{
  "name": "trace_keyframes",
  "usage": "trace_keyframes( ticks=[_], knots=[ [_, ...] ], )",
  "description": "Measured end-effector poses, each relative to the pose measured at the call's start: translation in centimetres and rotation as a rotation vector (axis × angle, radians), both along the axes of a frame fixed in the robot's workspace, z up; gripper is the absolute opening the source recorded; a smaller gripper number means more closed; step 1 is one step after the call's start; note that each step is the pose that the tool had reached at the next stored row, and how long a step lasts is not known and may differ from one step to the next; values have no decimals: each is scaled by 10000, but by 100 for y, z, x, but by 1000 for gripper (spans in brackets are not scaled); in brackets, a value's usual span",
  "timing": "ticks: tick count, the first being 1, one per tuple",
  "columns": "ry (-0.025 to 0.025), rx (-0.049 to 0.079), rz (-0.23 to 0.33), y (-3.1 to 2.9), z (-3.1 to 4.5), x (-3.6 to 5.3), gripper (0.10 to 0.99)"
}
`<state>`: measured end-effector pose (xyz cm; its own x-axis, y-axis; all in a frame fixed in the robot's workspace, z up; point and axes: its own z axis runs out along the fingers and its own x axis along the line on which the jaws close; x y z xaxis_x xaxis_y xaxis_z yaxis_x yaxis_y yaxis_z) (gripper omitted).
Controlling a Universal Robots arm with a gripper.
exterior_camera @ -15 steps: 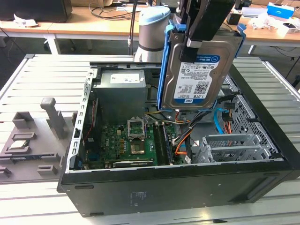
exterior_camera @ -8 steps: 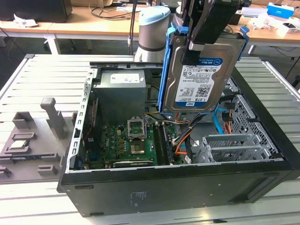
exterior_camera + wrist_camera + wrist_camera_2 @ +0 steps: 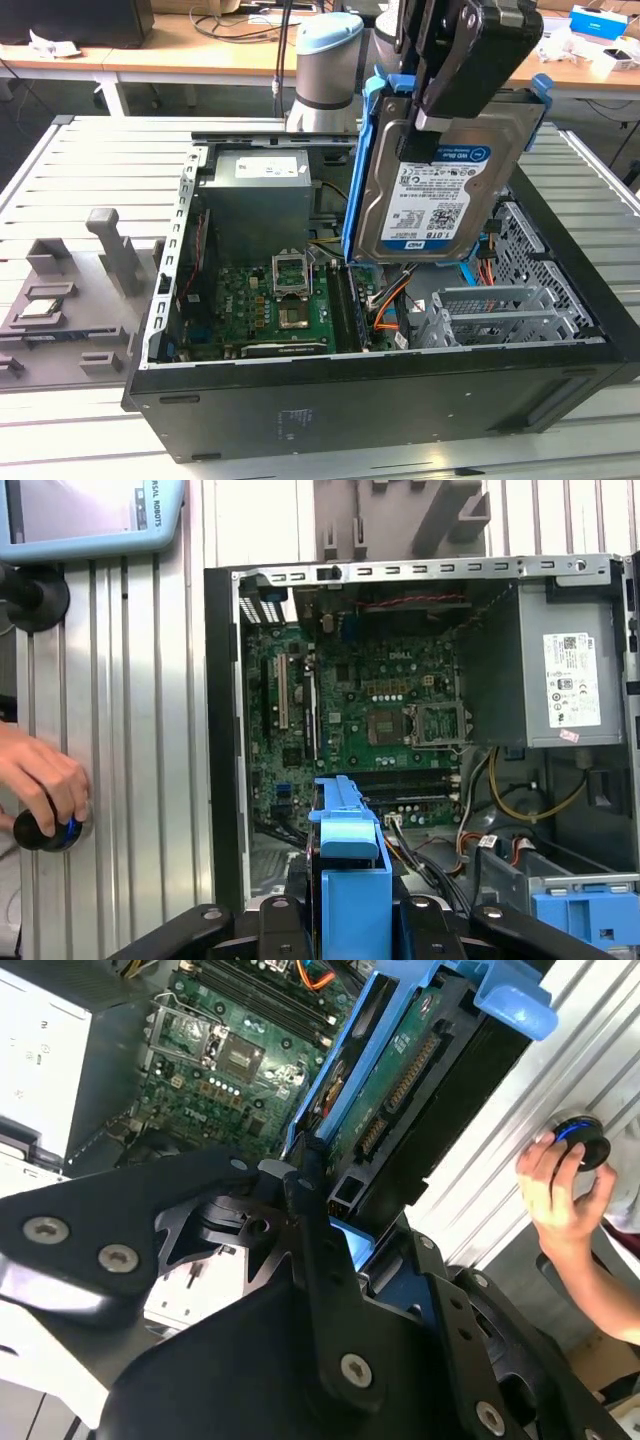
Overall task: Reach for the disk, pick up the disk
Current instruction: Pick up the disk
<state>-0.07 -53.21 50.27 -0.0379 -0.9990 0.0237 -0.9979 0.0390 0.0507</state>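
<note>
The disk (image 3: 428, 200), a silver hard drive with a white-and-blue label and a blue side frame, hangs upright above the open computer case (image 3: 380, 400). My gripper (image 3: 440, 110) is shut on its upper part, one black finger lying across the labelled face. In the second wrist view the disk (image 3: 400, 1070) shows its green circuit-board side inside the blue frame, clamped at my gripper (image 3: 320, 1210). In the first wrist view the disk (image 3: 350, 880) is seen edge-on, and the black gripper (image 3: 350, 925) bodies stand on both sides of its blue frame.
Inside the case lie a motherboard (image 3: 270, 305), a grey power supply (image 3: 255, 200) and a metal drive cage (image 3: 490, 315) with orange cables. A grey fixture (image 3: 70, 290) sits at the exterior view's left. A person's hand (image 3: 40, 780) rests on a black knob (image 3: 50, 832) beside the case.
</note>
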Motion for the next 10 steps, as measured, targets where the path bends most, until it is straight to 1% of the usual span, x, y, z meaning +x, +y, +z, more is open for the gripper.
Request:
trace_keyframes(
  ticks=[4,6,9,10],
  knots=[
    [0,-1,0,-93,0,4,369],
    [1,0,0,-116,-1,20,369],
    [5,-1,-1,-123,0,102,369],
    [8,-1,0,-124,0,157,369]
  ],
)
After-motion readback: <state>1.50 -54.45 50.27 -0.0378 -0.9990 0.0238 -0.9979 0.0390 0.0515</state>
